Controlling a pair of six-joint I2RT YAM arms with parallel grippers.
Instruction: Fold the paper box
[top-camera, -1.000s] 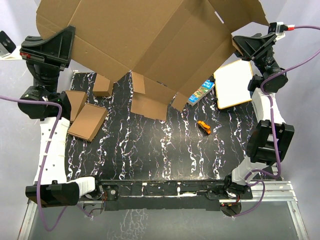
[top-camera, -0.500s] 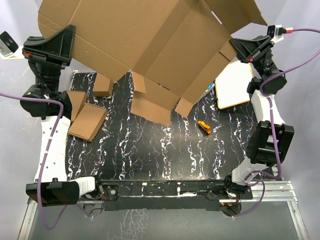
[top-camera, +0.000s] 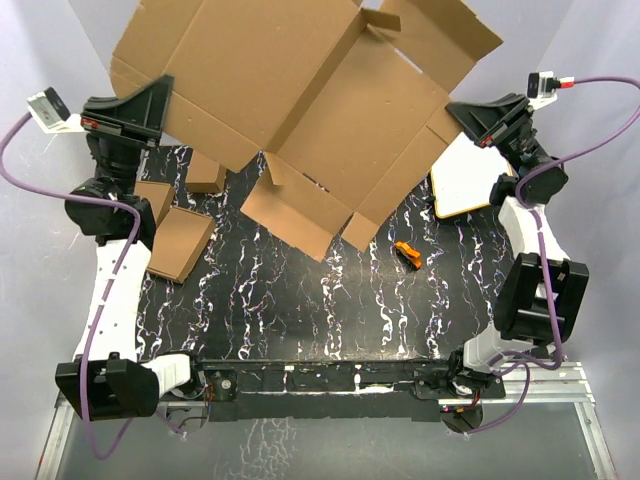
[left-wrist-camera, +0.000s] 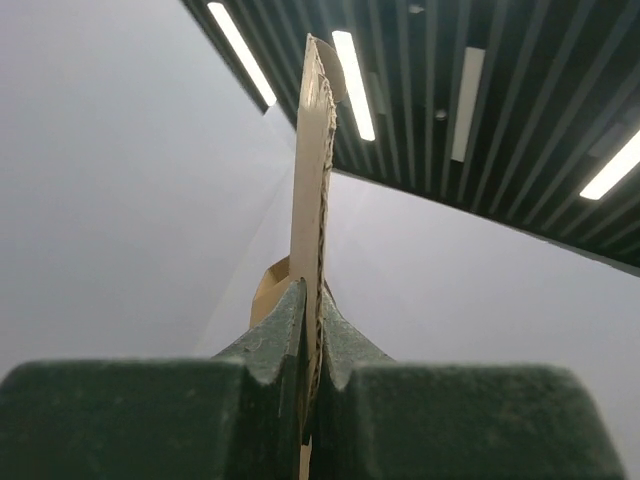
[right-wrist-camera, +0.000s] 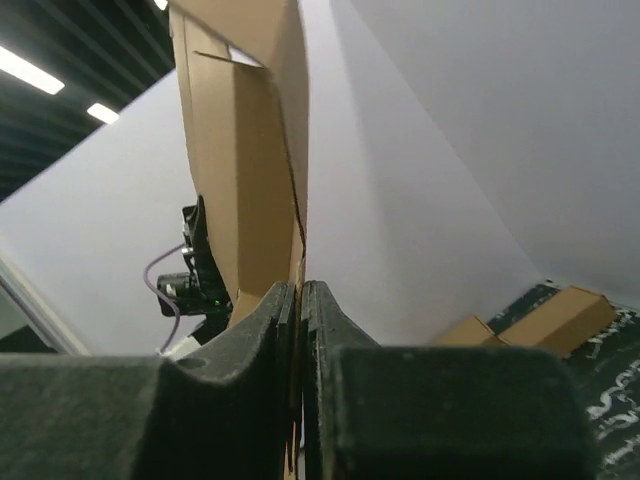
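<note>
— Paper box first: where is it?
— Up off the table, stretched between the two arms as an open, unfolded sheet. It is tilted, with its inner side facing the overhead camera and its flaps hanging loose. The lowest flaps hang over the far half of the table; I cannot tell whether they touch it.
— And the left gripper?
— Closed on the left edge of the paper box. In its wrist view the fingers pinch the corrugated edge, and the cardboard rises straight up from between them.
— The right gripper?
— Also clamped on the sheet, at its right edge by a side flap. Its wrist view shows the fingers pressed together on the thin cardboard, which curves upward.
— What else is on the table?
— Three small cardboard boxes at the far left, partly under the sheet. A small orange object lies right of centre. A white pad lies at the far right, just below the right gripper.
</note>
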